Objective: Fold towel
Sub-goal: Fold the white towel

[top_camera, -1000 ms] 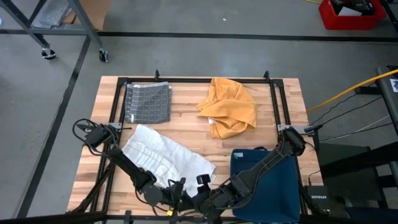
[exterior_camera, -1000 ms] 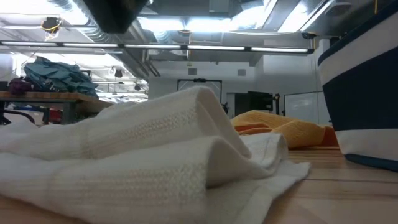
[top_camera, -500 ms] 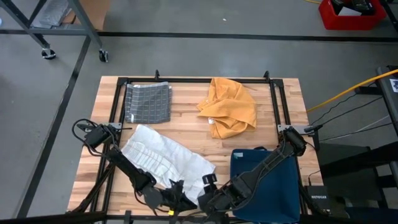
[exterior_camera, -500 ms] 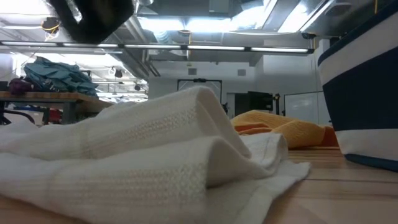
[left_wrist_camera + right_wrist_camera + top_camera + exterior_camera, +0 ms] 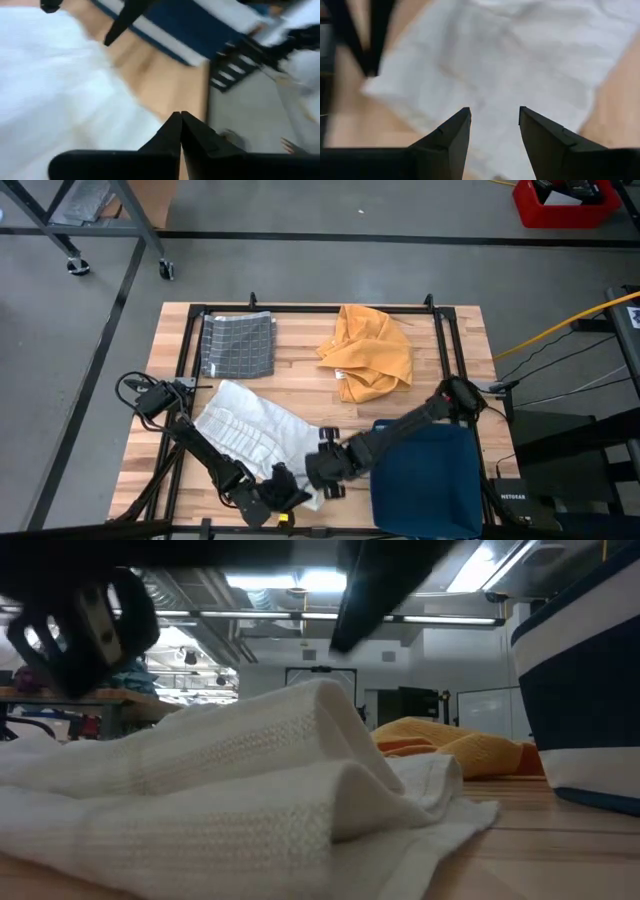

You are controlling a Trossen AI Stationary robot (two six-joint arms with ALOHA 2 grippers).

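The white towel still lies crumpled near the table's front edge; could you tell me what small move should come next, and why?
Probably lower the right tool onto the white towel and close. Its fingers stand part open well above the cloth, gripping nothing, while the left tool is shut at the towel's near edge, apparently empty.

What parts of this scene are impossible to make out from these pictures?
- High view: part of the near edge of the white towel is covered by both arms.
- Left wrist view: the left tool is shut, but motion blur hides whether any towel is pinched.
- Right wrist view: the right tool is part open well above the blurred towel; its folds are unclear.
- Low view: the navy bag is cut off by the picture's edge.
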